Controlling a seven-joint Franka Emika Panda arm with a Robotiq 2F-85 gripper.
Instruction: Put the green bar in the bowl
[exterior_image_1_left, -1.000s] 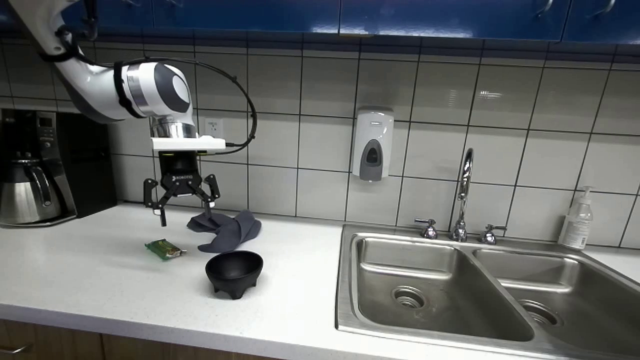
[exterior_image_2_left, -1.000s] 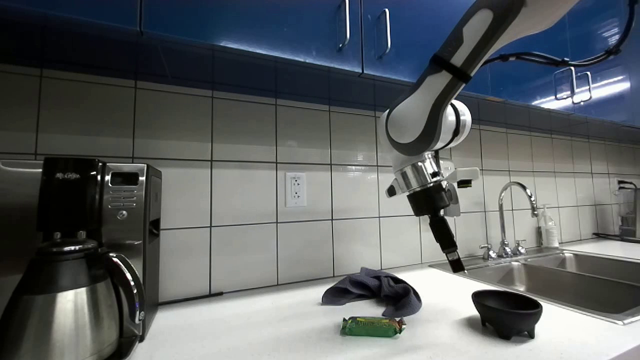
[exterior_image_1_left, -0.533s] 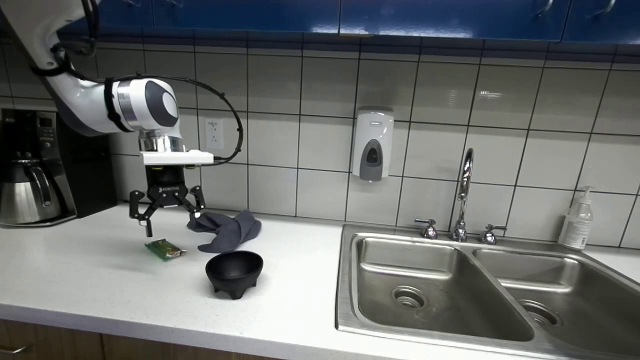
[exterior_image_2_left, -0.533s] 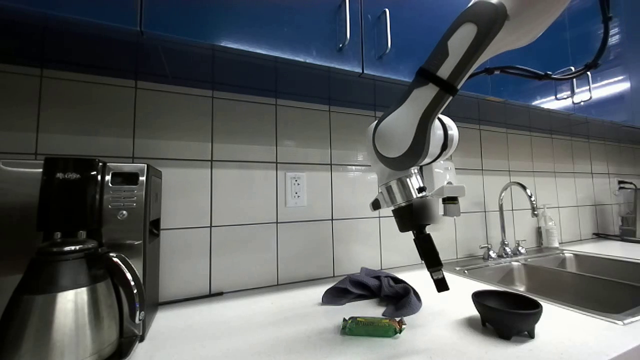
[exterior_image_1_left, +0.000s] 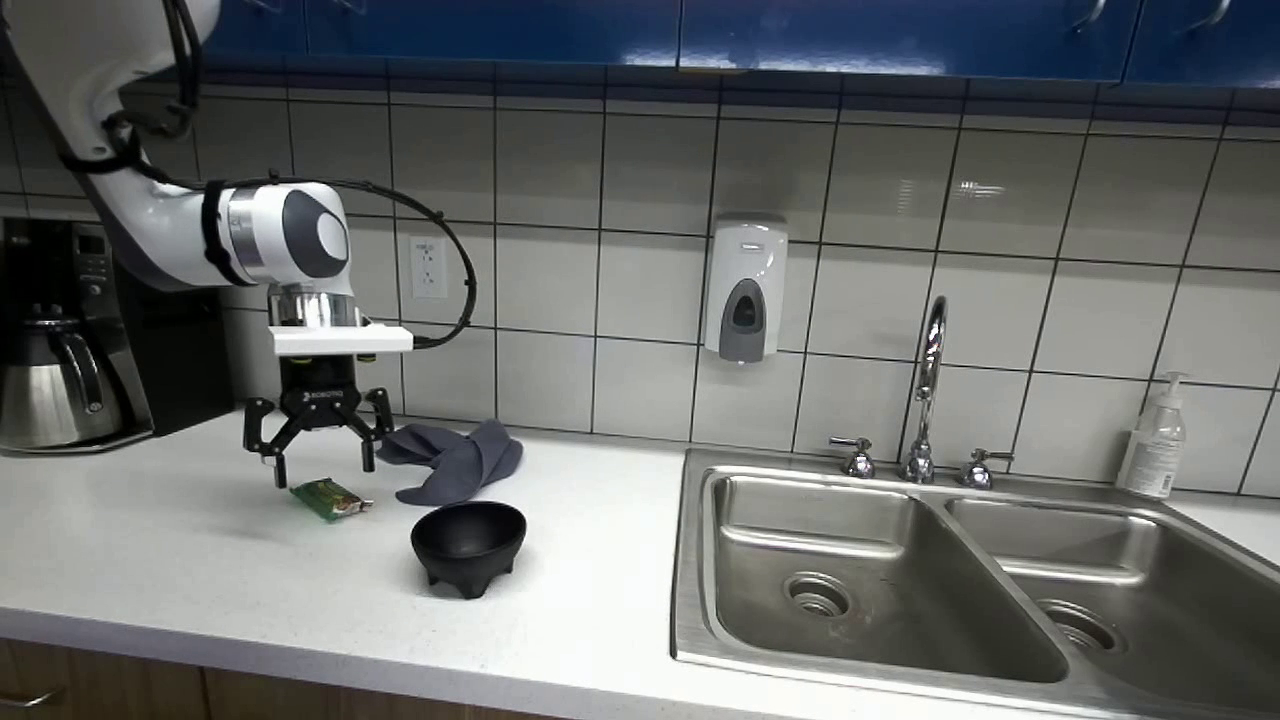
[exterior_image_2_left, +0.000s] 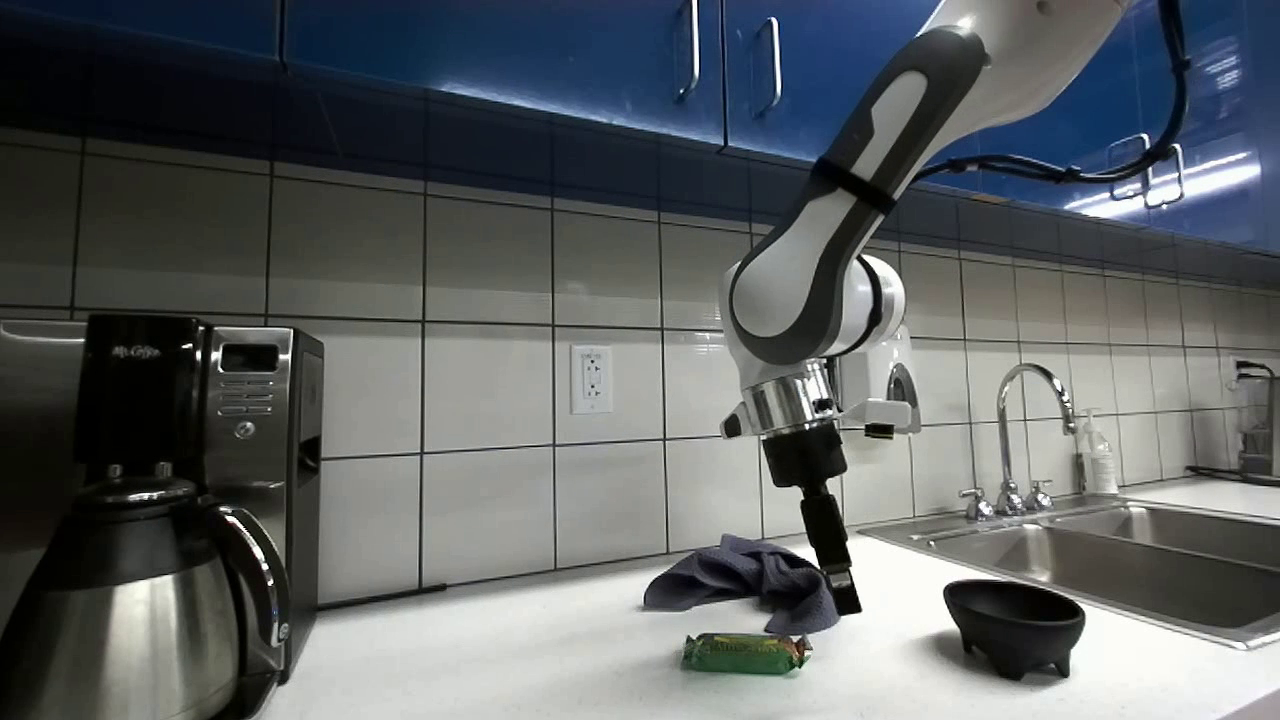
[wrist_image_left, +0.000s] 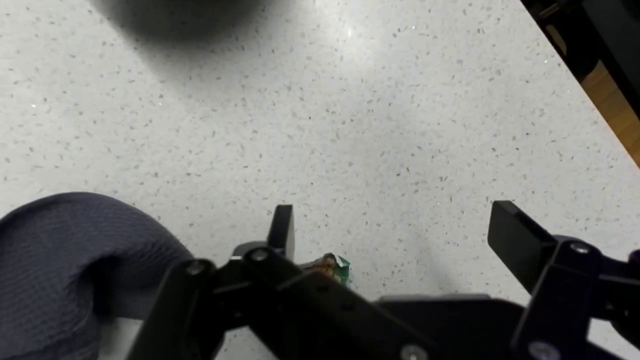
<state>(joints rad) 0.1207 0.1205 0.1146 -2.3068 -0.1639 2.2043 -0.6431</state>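
The green bar (exterior_image_1_left: 330, 498) is a small wrapped snack lying flat on the white counter; it also shows in an exterior view (exterior_image_2_left: 746, 654). In the wrist view only one end of the bar (wrist_image_left: 335, 269) shows, the rest hidden behind a gripper finger. The black bowl (exterior_image_1_left: 468, 565) stands upright on short legs beside the bar, also in an exterior view (exterior_image_2_left: 1018, 628). My gripper (exterior_image_1_left: 324, 468) is open and empty, pointing down above the counter close to the bar, not touching it. It also shows in an exterior view (exterior_image_2_left: 846, 600) and the wrist view (wrist_image_left: 395, 227).
A dark grey cloth (exterior_image_1_left: 465, 465) lies crumpled behind the bar and bowl, also in the wrist view (wrist_image_left: 75, 260). A coffee maker (exterior_image_2_left: 150, 520) stands at one end of the counter. A steel double sink (exterior_image_1_left: 690, 580) lies on the bowl's other side.
My gripper has come down and moved left in both exterior views, closer to the bar. It stays open. The bar, bowl and cloth have not moved.
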